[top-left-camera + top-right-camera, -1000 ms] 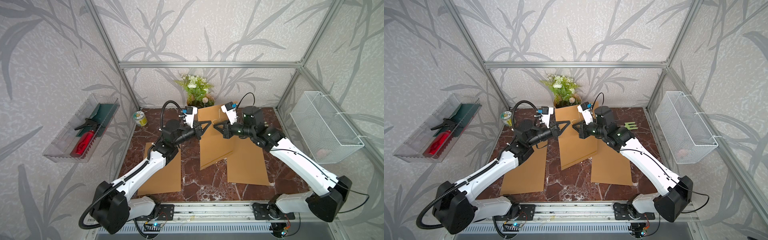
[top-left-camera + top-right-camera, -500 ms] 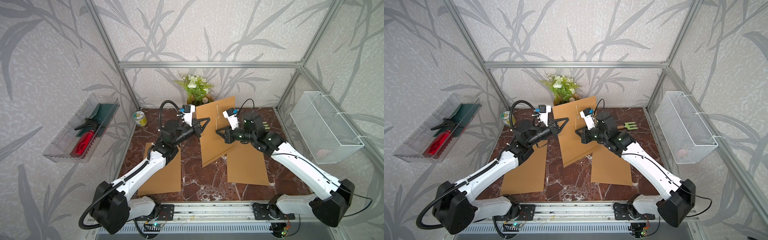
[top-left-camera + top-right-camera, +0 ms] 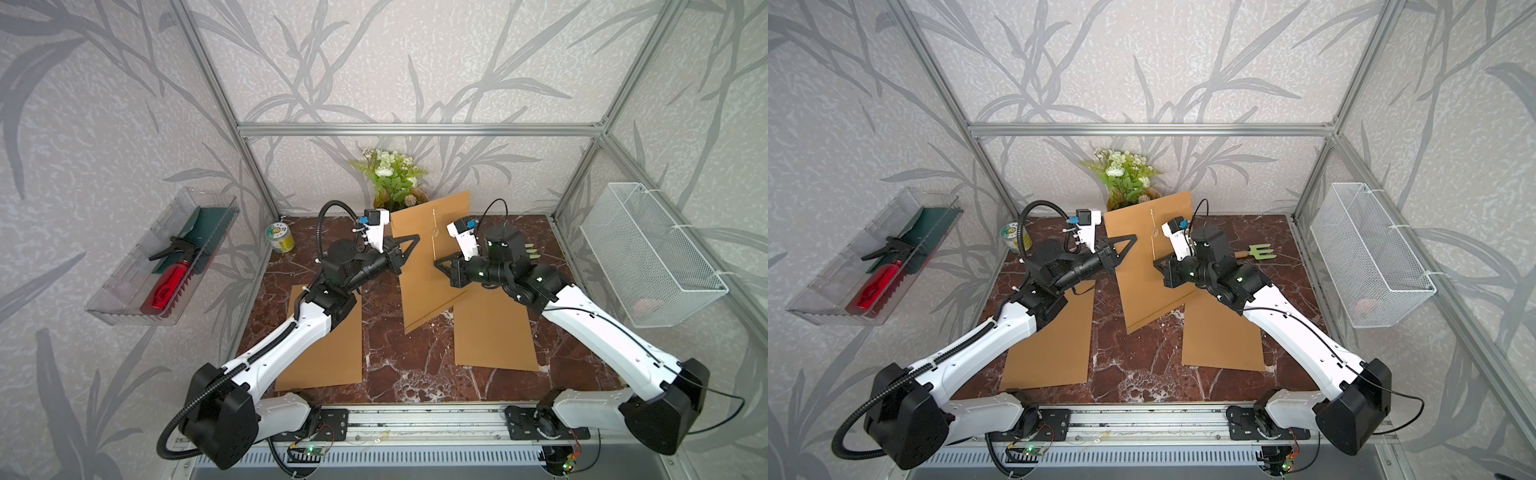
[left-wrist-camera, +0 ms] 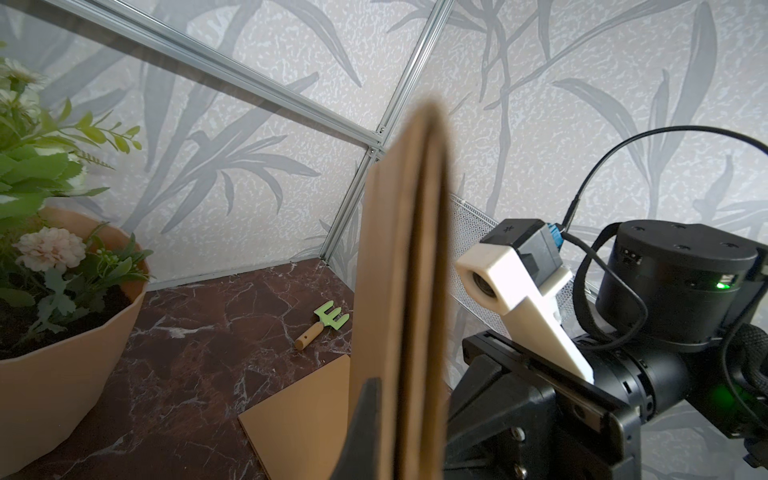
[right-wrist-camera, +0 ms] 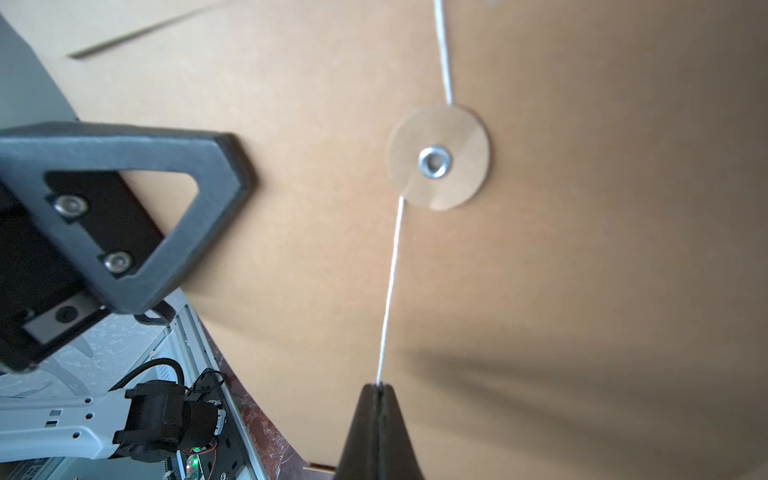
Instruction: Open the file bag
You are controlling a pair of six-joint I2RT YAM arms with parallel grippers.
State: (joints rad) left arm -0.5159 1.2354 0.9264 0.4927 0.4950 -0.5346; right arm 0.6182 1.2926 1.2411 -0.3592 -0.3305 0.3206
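Both top views look steeply down over the whole scene; wrist cameras closely face the file bag (image 5: 540,249).

Paper, cord and matt plastic at my fingertips

The file bag (image 3: 419,286) is matt brown kraft paper, smooth with a faint fibre. Its string (image 5: 390,286) is thin white cord, and its round paper washer (image 5: 461,187) carries a shiny metal eyelet (image 5: 435,161). My right gripper (image 5: 379,388) and my left gripper (image 3: 415,237) are matt black plastic, slightly grainy. The tabletop (image 3: 399,374) is glossy dark red marble veined with white. The basket (image 3: 648,249) is white-coated wire mesh and the tray (image 3: 124,299) is clear glossy plastic. The flower pot (image 4: 62,365) is matt and smooth, the little fork (image 4: 322,328) has a bare wooden handle, and the frame (image 3: 415,129) is brushed metal.
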